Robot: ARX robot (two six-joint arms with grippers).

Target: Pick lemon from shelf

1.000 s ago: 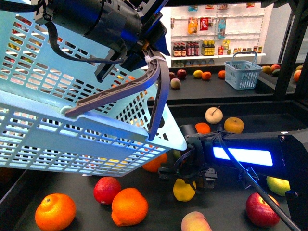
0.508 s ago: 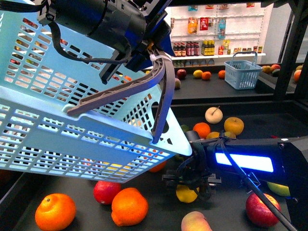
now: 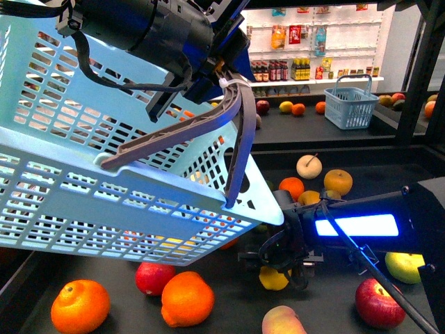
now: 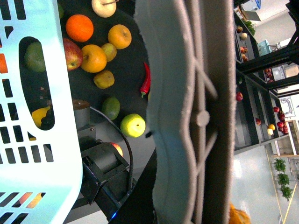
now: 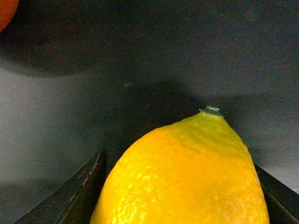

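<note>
Carries loose fruit all over the black tray deck of the shelf (image 3: 229, 282). Toward the front left corner, an orange (image 3: 80, 306), a second orange (image 3: 186, 299) and a red apple (image 3: 154, 275) close together; near the middle a lemon (image 3: 274, 278), at the front edge a peach-coloured fruit (image 3: 284, 321). Toward the right edge, another red apple (image 3: 379, 303) and a green apple (image 3: 404, 266); further back, a pale stemmed fruit (image 3: 309, 166), a small orange (image 3: 292, 188) and a yellow-brown fruit (image 3: 338, 181).

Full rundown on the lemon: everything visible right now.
The lemon is bright yellow, with a glossy pebbled rind and a small greenish stem nub on its pointed end. It lies low over the black shelf deck, between the right gripper's jaws, which press both flanks. Whether it rests on the deck or is lifted cannot be told. The pale blue basket, held by the left gripper, hangs tilted close by, higher up.
</note>
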